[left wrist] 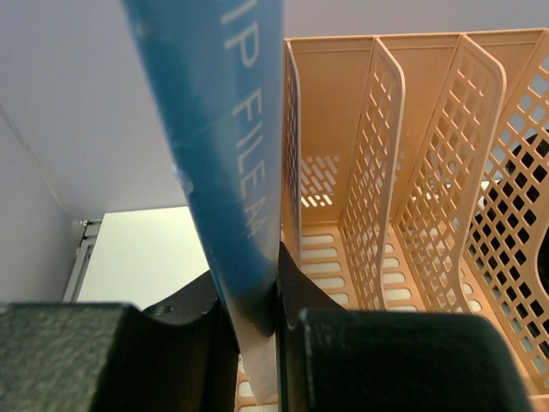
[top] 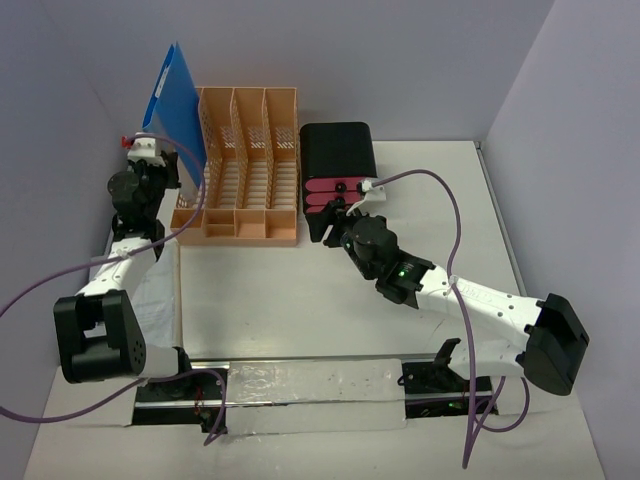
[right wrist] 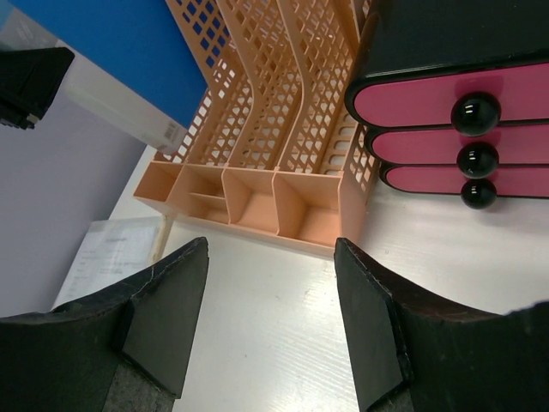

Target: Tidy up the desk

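The step in hand looks to be filing the blue clip file (left wrist: 227,154) into the peach lattice rack (top: 250,165), and doing it well depends on alignment. In the left wrist view the file's edge stands over the rack's leftmost slot, just left of a divider. It should be kept upright and parallel to the dividers, and lowered only once its bottom edge clears the divider. A tilted sheet would likely catch on the lattice or nudge the rack. The left gripper (left wrist: 257,318) is closed tight on the file's lower edge, one black finger on each face, so the release should wait until the slot is bearing the file. The left arm rises from its base at the lower left of the top view, its forearm running up the left side and its wrist raised at the upper left, beside the rack's left end. The right arm reaches from the lower right toward the centre, and the right gripper (right wrist: 270,300) is part open and holds nothing, low over the desk (top: 300,300) in front of the black box with pink drawers (top: 338,165). The desk fills the middle of the top view, with the rack and box at its far edge and a printed sheet (top: 155,295) lying at its left.
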### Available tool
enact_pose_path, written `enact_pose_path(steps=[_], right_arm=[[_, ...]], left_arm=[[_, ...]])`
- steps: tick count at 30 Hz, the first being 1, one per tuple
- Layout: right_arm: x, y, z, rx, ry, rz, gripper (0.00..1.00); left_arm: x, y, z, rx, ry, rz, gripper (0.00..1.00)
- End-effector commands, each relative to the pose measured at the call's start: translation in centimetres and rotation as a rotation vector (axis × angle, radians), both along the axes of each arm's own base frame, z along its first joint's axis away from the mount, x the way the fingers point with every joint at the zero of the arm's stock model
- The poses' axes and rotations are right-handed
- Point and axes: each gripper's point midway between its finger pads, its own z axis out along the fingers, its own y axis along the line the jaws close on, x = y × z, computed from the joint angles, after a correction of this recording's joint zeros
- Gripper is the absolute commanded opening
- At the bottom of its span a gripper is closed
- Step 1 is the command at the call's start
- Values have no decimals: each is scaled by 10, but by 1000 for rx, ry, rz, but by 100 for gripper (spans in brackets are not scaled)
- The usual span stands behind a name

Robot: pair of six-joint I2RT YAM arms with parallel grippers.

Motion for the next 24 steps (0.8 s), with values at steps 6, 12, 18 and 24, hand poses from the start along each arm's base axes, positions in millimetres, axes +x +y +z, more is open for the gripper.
enact_pose_path(steps=[6, 12, 18, 24], right_arm=[[2, -9, 6, 3, -22, -38, 68], [-1, -12, 6, 16, -19, -38, 68], [-4, -16, 3, 14, -14, -44, 68], [-7, -15, 0, 32, -1, -29, 68]], left_arm=[[-1, -2, 44, 29, -232, -4, 0], [12, 6, 1, 4, -147, 32, 0], [5, 3, -15, -14, -104, 21, 2], [-10, 3, -13, -37, -39, 23, 80]])
